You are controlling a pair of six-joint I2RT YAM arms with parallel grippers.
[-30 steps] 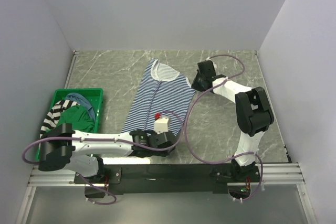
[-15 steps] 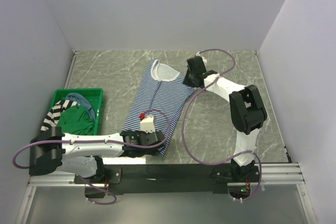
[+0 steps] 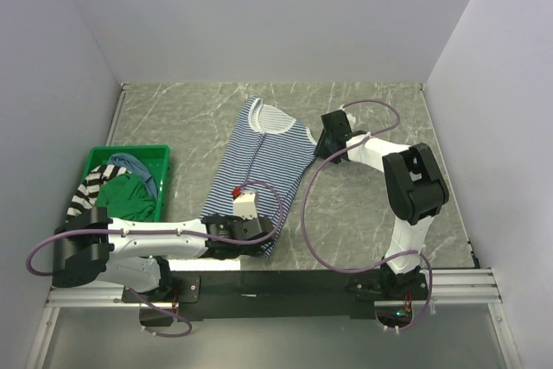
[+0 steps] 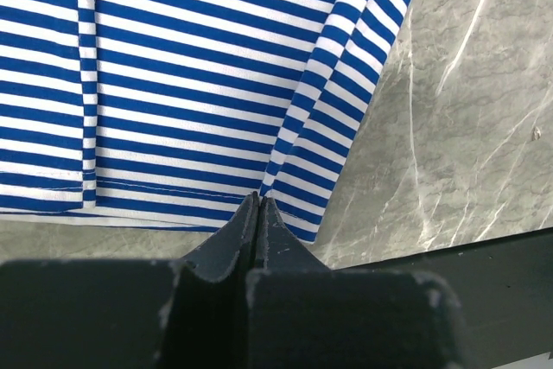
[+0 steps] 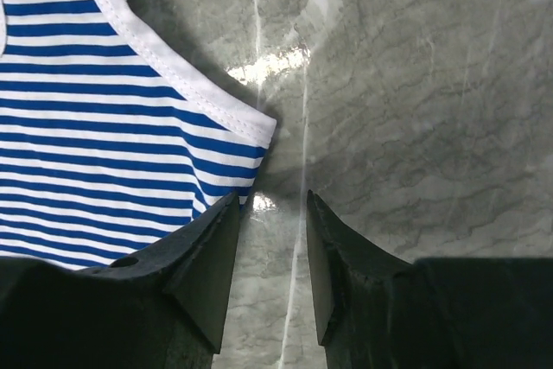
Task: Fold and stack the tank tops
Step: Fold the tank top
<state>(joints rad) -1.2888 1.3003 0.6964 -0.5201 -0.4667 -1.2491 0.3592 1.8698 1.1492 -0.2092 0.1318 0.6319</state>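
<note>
Grey marble desk [image 3: 380,213] lay bare on most sides, closed in by pale walls. The navy-white striped top [image 3: 259,166] lay flat on it, to the right of the green bin [image 3: 130,153], its neck at the far end and its hem at the near end. The other tank tops were heaped inside the bin: the black-white striped top [image 3: 91,187], the green top [image 3: 130,198] and the dusty blue top [image 3: 134,164].

My left hand [image 4: 258,200] was pressed together at the hem's near right corner. A crease ran up into its tips, so I judged it to be pinching the cloth. My right hand [image 5: 272,200] was spread, low over the desk at the far armhole corner. One finger sat above the striped cloth's edge and nothing was between the two.

I took the cloth for thin, light and limp. It would sag, drag and wrinkle, not hold a shape. Corners and bound edges seemed the best holds, since a pinch of the middle would only bunch it.

Open marble stretched well beyond the top on the side away from the bin. The bin's wall stood near on the other side. The desk's near edge lay just beside the hem, so I judged any swing there would be tight.
</note>
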